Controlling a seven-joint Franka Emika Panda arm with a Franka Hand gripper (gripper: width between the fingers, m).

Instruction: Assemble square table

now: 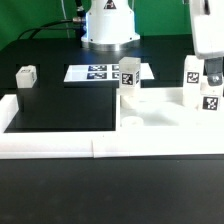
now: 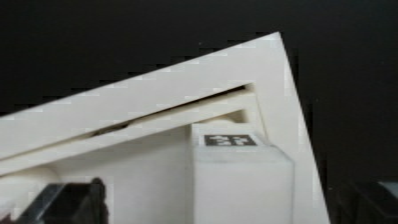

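You see the tabletop (image 1: 150, 112) at the near right of the counter (image 1: 60, 105), two legs (image 1: 129, 76) standing on it, one leg (image 1: 26, 75) loose far left. Pincer (image 2: 228, 205) seems open, holding nothing; I cannot confirm. Much remains.
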